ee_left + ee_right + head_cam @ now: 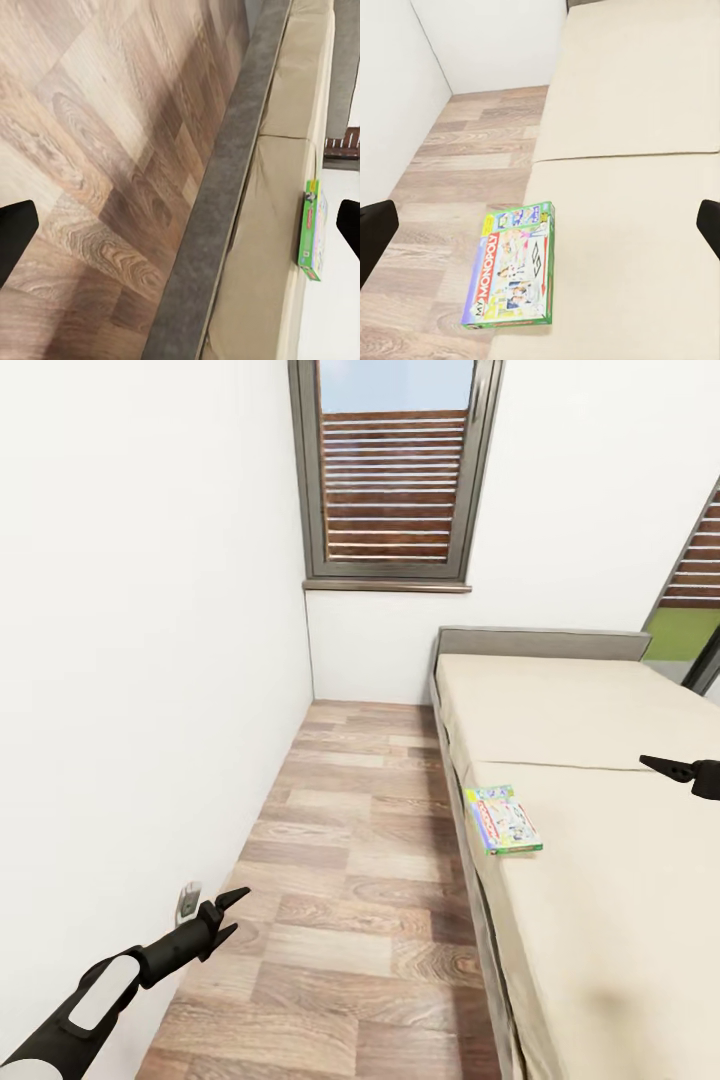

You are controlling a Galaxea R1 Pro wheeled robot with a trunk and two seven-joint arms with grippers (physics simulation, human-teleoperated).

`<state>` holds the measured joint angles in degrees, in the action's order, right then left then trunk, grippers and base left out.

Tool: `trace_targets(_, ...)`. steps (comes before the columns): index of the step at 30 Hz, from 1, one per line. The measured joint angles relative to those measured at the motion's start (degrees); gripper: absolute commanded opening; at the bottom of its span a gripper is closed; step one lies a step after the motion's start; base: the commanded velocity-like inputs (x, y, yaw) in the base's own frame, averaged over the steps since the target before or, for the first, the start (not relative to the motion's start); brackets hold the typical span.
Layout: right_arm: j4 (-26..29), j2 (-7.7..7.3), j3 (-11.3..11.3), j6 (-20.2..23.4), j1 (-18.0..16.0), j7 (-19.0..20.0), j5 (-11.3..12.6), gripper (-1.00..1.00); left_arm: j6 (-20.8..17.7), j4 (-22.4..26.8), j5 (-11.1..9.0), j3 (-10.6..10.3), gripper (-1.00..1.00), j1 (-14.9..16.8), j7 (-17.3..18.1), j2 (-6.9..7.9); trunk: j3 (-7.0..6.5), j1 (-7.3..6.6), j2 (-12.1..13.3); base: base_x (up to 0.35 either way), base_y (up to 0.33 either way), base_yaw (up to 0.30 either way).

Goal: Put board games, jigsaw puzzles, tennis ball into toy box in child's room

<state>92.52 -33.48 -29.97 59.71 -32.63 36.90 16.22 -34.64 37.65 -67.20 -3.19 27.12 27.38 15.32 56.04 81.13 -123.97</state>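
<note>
A green-edged board game (503, 820) with a white printed cover lies flat on the cream bed (600, 930), right at the mattress edge nearest the floor. My right gripper (652, 762) hovers open above the mattress, to the right of the box and apart from it. The right wrist view looks down on the same board game (516, 266) on the bed (630, 180). My left gripper (238, 910) is open and holds nothing, low over the wooden floor near the left wall. The left wrist view catches the board game (313, 236) edge-on above the bed's grey frame (217, 202).
A strip of wooden floor (350, 860) runs between the white left wall (140, 660) and the bed. A tall window (395, 470) is in the far wall. The grey headboard (545, 642) stands at the far end. A wall socket (188, 901) sits low beside my left gripper.
</note>
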Motion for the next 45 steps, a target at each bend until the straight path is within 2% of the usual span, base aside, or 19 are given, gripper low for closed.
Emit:
trace_targets(6, 0.0, 0.0, 0.0, 0.0, 0.0, 0.0, 0.0, 1.0, 0.1, 0.0, 0.0, 0.0, 1.0, 0.0, 0.0, -0.02, 0.0, 0.0, 0.0, 0.049, 0.063, -0.003)
trace_targets(17, 0.0, -0.03, 0.0, 0.0, 0.0, 0.0, 0.0, 1.0, 0.1, 0.1, 0.0, 0.0, 1.0, 0.0, -0.2, -0.23, 0.0, -0.01, 0.0, 0.216, 0.14, 0.0)
trace_targets(29, 0.0, 0.0, 0.0, 0.0, 0.0, 0.0, 0.0, 1.0, 0.1, 0.1, 0.0, 0.0, 1.0, 0.0, -0.1, -0.32, 0.0, 0.01, 0.0, 0.023, 0.094, -0.005)
trace_targets(41, 0.0, -0.01, 0.0, 0.0, 0.0, -0.1, -0.1, 1.0, 0.4, 1.2, 0.2, -0.1, 1.0, -0.1, -1.1, -0.02, 0.0, 0.01, 0.0, -0.025, 0.083, -0.225)
trace_targets(43, 0.0, -0.01, 0.0, 0.0, 0.0, -0.1, -0.1, 1.0, 0.3, 2.8, 0.7, -0.2, 1.0, -0.3, -1.8, 0.13, 0.02, 0.01, 0.0, -0.003, 0.008, -0.262)
trace_targets(45, 0.0, -0.01, -0.1, 0.0, 0.0, -0.1, -0.1, 1.0, 0.1, 5.4, 2.9, -0.3, 1.0, -0.4, -3.5, 0.08, 0.04, 0.01, 0.0, -0.002, 0.004, -0.174)
